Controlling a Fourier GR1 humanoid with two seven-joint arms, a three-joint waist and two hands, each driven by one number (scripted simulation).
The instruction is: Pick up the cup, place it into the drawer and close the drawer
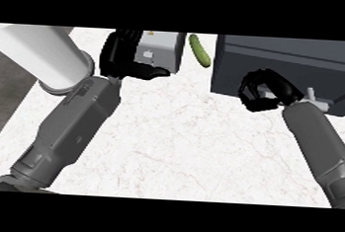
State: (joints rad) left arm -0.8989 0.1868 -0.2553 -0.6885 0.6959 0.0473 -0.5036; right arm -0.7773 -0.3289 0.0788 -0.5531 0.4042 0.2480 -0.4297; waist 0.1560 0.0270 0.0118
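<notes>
At the kitchen counter (181,138), the robot's right hand (264,92) curls its fingers (251,87) at the front of the dark drawer unit (295,65), which sits at two o'clock; whether they pinch anything cannot be told. The cup itself cannot be made out (possibly hidden). At eleven o'clock the left hand (123,56) rests with fingers straight, touching a pale box (163,51). A green cucumber (200,50) lies at twelve o'clock, between box and drawer unit. A white cylinder (40,54) stands at ten o'clock.
</notes>
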